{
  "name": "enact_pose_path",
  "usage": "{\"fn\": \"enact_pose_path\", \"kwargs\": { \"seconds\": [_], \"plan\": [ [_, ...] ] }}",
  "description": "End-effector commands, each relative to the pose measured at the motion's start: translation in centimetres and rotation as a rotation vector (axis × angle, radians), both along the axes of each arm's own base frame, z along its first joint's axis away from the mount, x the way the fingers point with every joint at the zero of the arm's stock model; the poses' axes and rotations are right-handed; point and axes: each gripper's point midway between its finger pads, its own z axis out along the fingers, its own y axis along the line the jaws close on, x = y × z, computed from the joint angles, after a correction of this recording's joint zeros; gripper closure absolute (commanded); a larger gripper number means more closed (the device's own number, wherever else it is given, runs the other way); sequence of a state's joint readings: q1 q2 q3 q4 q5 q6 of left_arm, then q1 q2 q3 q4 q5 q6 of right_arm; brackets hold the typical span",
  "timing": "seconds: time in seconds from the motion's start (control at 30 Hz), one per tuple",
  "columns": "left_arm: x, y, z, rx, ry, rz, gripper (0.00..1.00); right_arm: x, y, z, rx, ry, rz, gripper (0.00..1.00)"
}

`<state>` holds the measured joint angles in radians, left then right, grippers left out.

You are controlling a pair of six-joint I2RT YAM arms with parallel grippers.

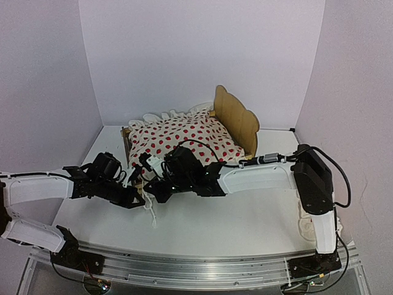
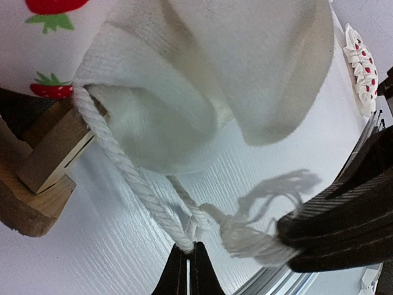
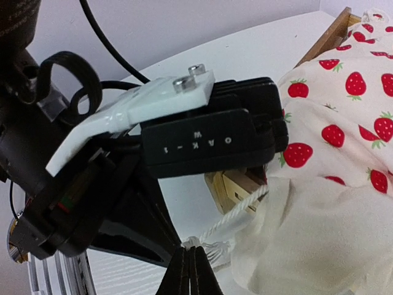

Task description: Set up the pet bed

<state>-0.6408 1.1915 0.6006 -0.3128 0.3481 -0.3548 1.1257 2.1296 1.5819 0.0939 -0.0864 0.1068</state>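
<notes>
The left gripper (image 2: 189, 263) is fully closed, its two thin dark fingertips pinching a white twisted cord (image 2: 123, 166). In the left wrist view the cord comes down from the hem of a cream cloth (image 2: 184, 74) at 10 o'clock to the tips at 6 o'clock. Just beyond the pinch, toward 3 o'clock, the cord is knotted and ends in a loose, frayed tassel (image 2: 270, 190).

The right gripper (image 3: 189, 269) is also closed, with its fingertips pressed flat together at 6 o'clock in its own view. The cord and some pale frayed strands lie just above the tips. Whether any strand is caught between them cannot be told. Above it, filling the frame, is the left arm's boxy black camera (image 3: 209, 144), which has a white plate screwed on top.

The pet bed (image 1: 236, 120) stands at 12 o'clock from both grippers on the white bench (image 1: 233, 215). Its light plywood headboard with a wavy top is at the right end. A soft white duvet (image 1: 178, 138) printed with red strawberries and edged with ruffles covers most of the bed. The cream cloth looks finely ribbed and hangs in thick folds beside a blocky, pale wooden corner of the bed. In the top view both grippers meet at the near left corner of the bed.
</notes>
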Motion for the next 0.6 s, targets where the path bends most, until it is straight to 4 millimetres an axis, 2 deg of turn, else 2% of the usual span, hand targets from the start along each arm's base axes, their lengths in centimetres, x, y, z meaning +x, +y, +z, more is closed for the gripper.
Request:
{"fn": "enact_pose_path", "kwargs": {
  "seconds": [0.0, 0.2, 0.3, 0.43, 0.53, 0.57],
  "plan": [
    [0.6, 0.3, 1.8, -0.011, -0.044, 0.004, 1.00, 1.3, 1.3, -1.9, 0.011, 0.053, -0.019, 1.00],
    [0.6, 0.3, 2.8, -0.033, -0.071, -0.012, 1.00, 1.1, 1.6, -4.1, 0.002, 0.132, -0.016, 1.00],
    [0.2, -0.4, 3.2, -0.078, -0.081, -0.053, 1.00, 0.9, 2.3, -4.5, 0.044, 0.181, -0.009, 1.00],
    [0.8, -0.9, 2.2, -0.060, -0.084, -0.080, 1.00, 1.3, 3.7, -4.5, 0.135, 0.260, -0.019, 1.00],
    [0.8, -1.4, 1.3, -0.038, -0.034, -0.118, 1.00, 1.2, 4.0, -5.0, 0.155, 0.298, -0.013, 1.00],
    [0.6, -1.8, 1.4, -0.056, -0.028, -0.145, 0.96, 1.1, 4.0, -5.1, 0.159, 0.303, -0.012, 1.00]
  ]
}}
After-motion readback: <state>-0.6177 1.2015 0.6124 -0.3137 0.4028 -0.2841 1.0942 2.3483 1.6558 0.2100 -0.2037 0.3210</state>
